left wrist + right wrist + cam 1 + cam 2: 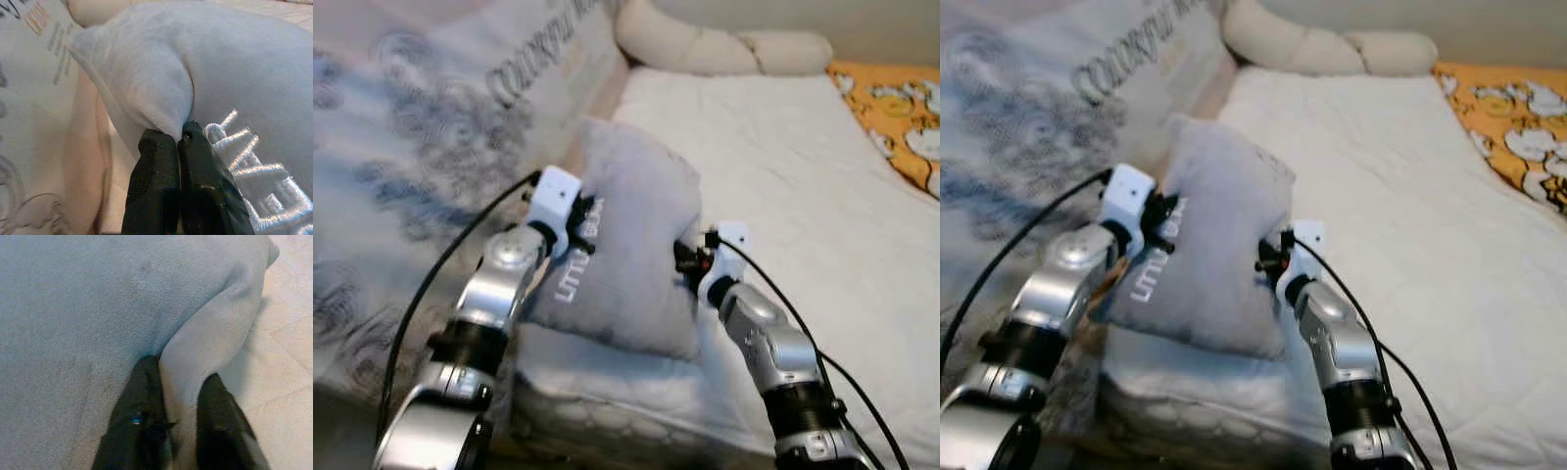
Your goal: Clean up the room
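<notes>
Bed (822, 225) — grey pillow (631, 245) upright, both pincers (178, 139) (181, 382) clamping edges.

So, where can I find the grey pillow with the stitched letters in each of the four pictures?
Left eye view: grey pillow at centre, held between both grippers over the bed's near edge.
Right eye view: left of centre, same pose.
Left wrist view: fills the upper right; the left gripper pinches a fold.
Right wrist view: fills most of the frame; the right gripper clamps its edge.
Shared landmark in the first three: the embroidered lettering.
</notes>
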Motion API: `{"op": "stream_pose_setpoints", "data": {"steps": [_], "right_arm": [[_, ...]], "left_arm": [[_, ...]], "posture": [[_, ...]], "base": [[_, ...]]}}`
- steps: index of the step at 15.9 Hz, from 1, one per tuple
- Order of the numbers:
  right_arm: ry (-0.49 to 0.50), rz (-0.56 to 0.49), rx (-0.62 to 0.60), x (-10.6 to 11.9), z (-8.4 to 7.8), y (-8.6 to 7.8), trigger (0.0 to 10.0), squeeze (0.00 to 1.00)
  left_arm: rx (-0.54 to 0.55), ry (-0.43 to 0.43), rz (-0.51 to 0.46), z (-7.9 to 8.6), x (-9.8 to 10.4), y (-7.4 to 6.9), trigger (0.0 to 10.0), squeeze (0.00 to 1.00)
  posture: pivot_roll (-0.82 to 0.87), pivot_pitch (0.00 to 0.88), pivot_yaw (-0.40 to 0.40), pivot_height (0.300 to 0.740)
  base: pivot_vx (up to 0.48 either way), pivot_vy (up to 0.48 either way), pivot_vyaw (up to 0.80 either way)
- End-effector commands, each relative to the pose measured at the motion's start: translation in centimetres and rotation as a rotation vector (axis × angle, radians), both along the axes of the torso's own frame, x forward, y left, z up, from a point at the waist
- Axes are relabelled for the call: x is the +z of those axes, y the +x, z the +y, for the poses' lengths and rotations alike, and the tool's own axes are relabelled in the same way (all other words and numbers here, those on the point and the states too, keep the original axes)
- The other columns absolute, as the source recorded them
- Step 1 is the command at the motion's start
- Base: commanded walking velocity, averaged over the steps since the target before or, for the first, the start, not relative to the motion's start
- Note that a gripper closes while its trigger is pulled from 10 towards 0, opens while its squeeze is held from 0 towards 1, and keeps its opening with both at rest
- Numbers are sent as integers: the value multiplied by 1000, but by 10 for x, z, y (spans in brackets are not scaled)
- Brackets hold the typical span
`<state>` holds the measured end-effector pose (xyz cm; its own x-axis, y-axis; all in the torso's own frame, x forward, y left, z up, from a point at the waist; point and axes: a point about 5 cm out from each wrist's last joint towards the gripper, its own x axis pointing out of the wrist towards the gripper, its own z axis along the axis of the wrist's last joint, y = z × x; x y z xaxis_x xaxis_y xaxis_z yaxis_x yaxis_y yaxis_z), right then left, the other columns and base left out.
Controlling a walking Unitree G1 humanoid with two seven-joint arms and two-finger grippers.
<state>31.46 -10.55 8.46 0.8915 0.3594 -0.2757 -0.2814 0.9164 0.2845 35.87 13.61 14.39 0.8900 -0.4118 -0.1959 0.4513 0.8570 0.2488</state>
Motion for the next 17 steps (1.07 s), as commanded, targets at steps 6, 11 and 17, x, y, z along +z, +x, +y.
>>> {"op": "stream_pose_setpoints", "data": {"steps": [6,11,17], "right_arm": [[8,-7,-71,-6,-13,-7,10000,1000],[24,-49,-35,1,-15,-13,10000,1000],[-52,-143,289,25,-34,-41,10000,1000]], "left_arm": [[-110,151,-96,-23,8,23,10000,0],[-93,244,-152,-23,17,35,10000,0],[127,338,-213,19,54,54,10000,0]], "posture": [[-128,0,71,740],[-153,0,81,740],[-219,0,114,740]], "base": [[0,0,0],[0,0,0],[0,0,0]]}}
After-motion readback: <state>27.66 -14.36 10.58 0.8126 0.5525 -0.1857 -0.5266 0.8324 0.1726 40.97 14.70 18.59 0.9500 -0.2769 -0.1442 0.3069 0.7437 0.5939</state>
